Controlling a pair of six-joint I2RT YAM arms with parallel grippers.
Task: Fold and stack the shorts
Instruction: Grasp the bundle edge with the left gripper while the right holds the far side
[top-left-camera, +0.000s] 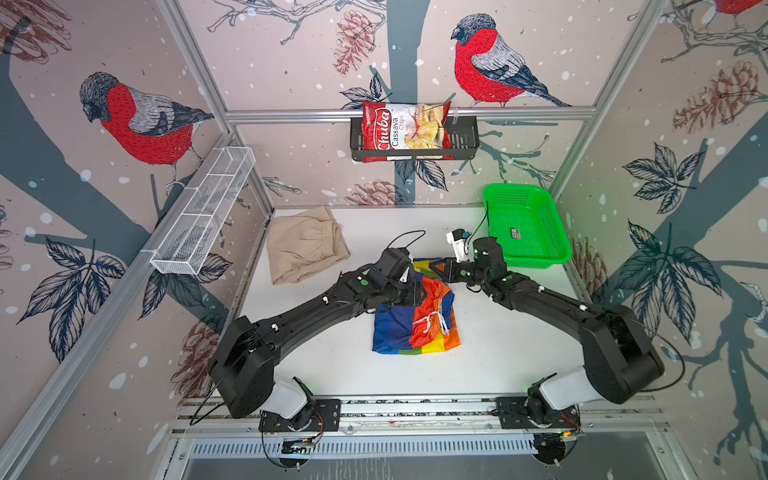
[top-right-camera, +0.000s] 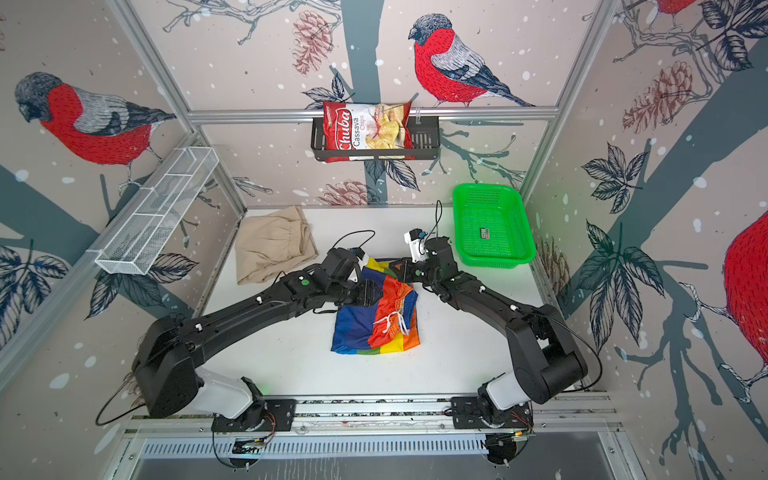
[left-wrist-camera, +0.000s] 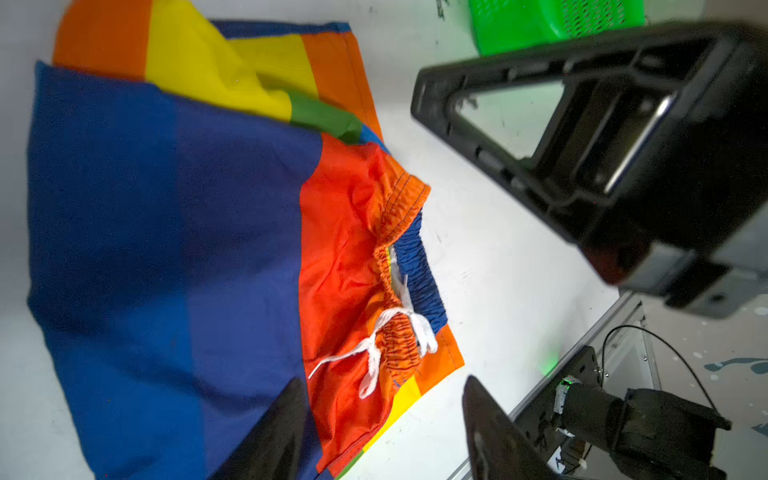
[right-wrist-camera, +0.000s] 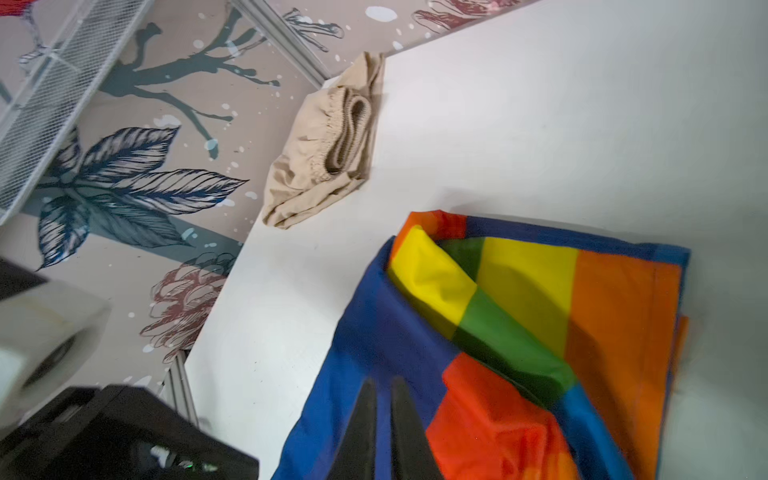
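**On the white table, a rainbow pair lies folded, with stacking yet to do**

Over mid-table in both top views, the rainbow shorts (top-left-camera: 415, 328) lie doubled over on the table (top-left-camera: 519, 332), with the white drawstring (top-left-camera: 430, 324) facing up. The left gripper (top-left-camera: 415, 296) hangs above their far left part and the right gripper (top-left-camera: 437, 266) is at their far edge. The beige shorts (top-left-camera: 305, 245) sit folded in the far left corner, well apart from the rainbow pair. A green basket (top-left-camera: 525, 224) stands at the far right.

From the left wrist, that arm's fingers (left-wrist-camera: 274, 432) stand spread above the orange waistband and drawstring, with nothing between them. The right gripper hangs over the far edge of the cloth.

From the right wrist, its fingers (right-wrist-camera: 365, 428) are pressed almost together over the blue panel, and no cloth shows pinched between them. The beige pair lies beyond, by the wall.

The rainbow fold looks done or close to it, and neither arm holds cloth. Stacking likely comes next. That calls for a grip through all the layers, then a carry to the beige pair without the slick cloth sliding open.
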